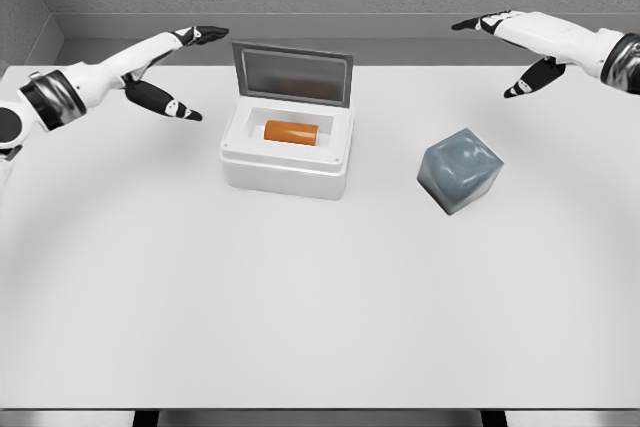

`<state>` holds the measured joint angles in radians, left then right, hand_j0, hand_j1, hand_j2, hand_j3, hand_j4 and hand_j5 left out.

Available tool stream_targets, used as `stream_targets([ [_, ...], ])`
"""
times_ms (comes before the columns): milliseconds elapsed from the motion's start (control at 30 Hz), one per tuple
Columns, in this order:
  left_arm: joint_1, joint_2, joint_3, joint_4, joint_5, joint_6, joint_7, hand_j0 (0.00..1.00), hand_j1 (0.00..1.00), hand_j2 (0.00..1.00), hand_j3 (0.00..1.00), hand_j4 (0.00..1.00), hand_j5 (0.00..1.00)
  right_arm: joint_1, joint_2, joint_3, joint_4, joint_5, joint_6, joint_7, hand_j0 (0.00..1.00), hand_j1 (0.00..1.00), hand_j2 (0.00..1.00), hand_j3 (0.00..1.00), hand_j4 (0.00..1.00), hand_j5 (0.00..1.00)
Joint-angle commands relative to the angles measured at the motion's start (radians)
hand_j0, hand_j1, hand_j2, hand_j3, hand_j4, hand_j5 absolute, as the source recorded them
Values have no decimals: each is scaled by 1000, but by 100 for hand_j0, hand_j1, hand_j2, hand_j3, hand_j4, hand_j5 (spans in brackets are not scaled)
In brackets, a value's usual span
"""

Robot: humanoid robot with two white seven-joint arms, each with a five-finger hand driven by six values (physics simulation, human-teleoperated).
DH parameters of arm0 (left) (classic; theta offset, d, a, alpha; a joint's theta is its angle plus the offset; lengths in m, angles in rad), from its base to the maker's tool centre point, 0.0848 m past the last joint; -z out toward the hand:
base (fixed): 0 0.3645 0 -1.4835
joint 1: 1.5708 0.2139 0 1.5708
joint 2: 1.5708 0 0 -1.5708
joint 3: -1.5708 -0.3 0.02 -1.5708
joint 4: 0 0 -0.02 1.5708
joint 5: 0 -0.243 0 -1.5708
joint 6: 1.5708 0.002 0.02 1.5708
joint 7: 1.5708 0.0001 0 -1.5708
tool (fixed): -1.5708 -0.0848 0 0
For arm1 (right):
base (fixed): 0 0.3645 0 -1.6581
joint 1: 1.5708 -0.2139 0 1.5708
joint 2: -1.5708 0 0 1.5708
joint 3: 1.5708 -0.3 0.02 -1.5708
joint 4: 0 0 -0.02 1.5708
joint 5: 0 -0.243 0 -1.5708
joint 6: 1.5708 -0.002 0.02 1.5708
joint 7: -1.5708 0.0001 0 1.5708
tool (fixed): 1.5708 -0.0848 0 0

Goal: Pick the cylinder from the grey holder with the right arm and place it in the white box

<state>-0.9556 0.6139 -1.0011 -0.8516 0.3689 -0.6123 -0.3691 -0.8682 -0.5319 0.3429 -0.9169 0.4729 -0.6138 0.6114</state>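
An orange cylinder (291,133) lies on its side inside the white box (287,172), whose lid (292,74) stands raised at the back. To the right sits the grey holder (459,169), a tilted grey block with nothing in it. My right hand (500,52) hovers above the table's far right, behind the holder, fingers spread and holding nothing. Over the far left, left of the box, my left hand (190,72) is also spread and holds nothing.
The white table (300,297) fills the view, with its front edge at the bottom. A grey wall runs along the back.
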Motion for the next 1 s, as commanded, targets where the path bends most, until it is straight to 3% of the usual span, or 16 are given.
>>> stream_targets([
  [0,0,-22,10,23,10,5,-7,100,100,100,100,100,100,0,0,-1,0,-7,3,-1,100,100,100,100,100,100],
  [500,-18,-66,18,52,-10,48,-8,100,100,100,100,100,100,-11,-2,-1,-2,-8,3,-1,100,100,100,100,100,100],
  [733,-28,-109,18,66,-74,52,-8,100,100,100,100,100,100,-11,-3,-1,-5,-8,3,-1,100,100,100,100,100,100],
  [967,-26,-103,18,60,-73,45,-10,100,100,100,100,100,100,-14,-3,-1,-7,-7,3,-1,100,100,100,100,100,100],
])
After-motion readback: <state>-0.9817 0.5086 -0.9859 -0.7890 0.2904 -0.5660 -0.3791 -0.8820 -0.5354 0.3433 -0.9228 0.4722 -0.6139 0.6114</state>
